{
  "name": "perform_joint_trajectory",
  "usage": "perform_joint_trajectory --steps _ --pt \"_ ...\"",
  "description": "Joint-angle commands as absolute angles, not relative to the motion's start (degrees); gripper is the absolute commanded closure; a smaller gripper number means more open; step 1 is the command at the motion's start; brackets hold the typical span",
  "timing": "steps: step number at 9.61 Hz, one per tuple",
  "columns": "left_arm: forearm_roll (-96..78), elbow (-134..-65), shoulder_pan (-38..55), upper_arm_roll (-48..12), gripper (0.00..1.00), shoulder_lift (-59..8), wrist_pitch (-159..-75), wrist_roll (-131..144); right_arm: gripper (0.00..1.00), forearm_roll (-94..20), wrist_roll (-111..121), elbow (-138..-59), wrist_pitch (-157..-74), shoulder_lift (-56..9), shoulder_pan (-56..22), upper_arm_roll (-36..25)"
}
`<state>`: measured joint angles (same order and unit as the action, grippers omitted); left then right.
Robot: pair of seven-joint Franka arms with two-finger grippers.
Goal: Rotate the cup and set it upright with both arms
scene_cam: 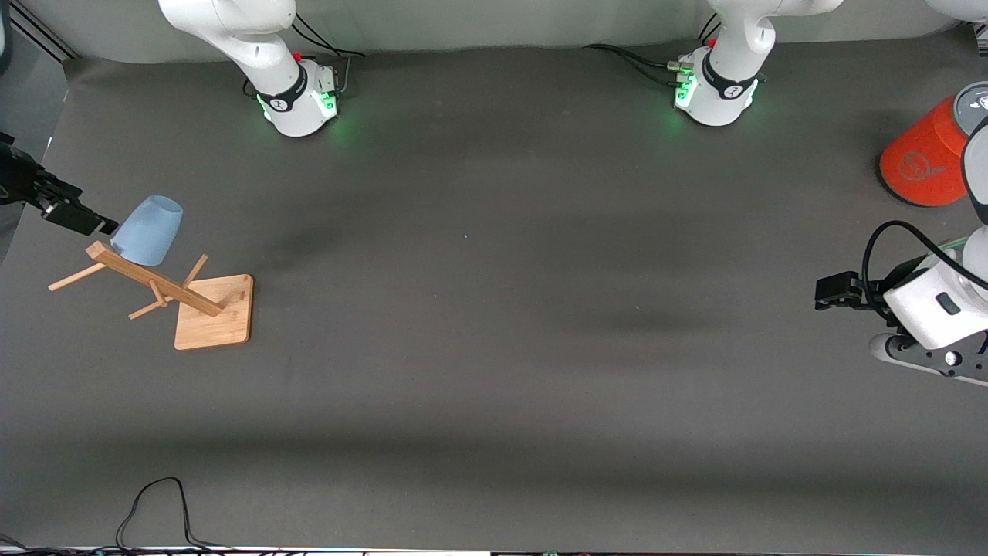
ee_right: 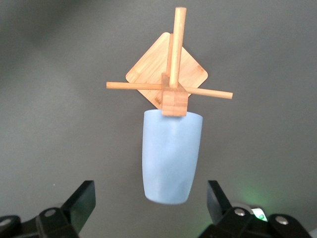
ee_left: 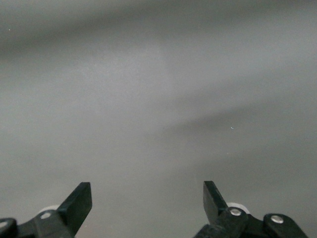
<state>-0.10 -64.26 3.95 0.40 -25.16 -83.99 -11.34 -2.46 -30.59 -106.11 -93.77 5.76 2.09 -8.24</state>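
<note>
Your cup hangs on the wooden rack at the right arm's end of the worktop, tilted, mouth against the top of the rack's post and its closed narrow base pointing away from it. In the right wrist view the cup sits in line with the gap between your right gripper's jaws, which stand wide apart with nothing in them; the cup's base reaches nearly level with the jaw tips without touching either one. In the front view that right gripper is just beside the cup. Your left gripper waits over bare worktop at the left arm's end, jaws also wide and empty, near an orange-red cylinder.
</note>
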Motion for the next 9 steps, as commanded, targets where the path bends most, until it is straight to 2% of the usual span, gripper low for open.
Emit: perform_joint_trajectory --steps 1,4,8,9 --pt "-0.1 -62.8 4.3 0.7 0.0 -25.5 -82.5 -11.5 0.0 -3.5 -32.2 -114.1 -100.1 8.5 1.9 -9.8" --pt "-0.1 -62.8 5.4 0.7 0.0 -25.4 -82.1 -10.9 0.0 -3.5 -32.1 -121.9 -107.7 8.5 1.9 -10.1" --pt "0.1 -62.8 6.7 0.6 0.0 -25.3 -81.8 -9.7 0.01 -4.0 -32.1 -122.8 -109.5 7.7 1.8 -10.1" --pt "-0.1 -62.8 6.7 0.6 0.0 -25.3 -81.8 -9.7 0.42 -4.0 -32.1 -122.8 -109.5 7.8 1.8 -10.0"
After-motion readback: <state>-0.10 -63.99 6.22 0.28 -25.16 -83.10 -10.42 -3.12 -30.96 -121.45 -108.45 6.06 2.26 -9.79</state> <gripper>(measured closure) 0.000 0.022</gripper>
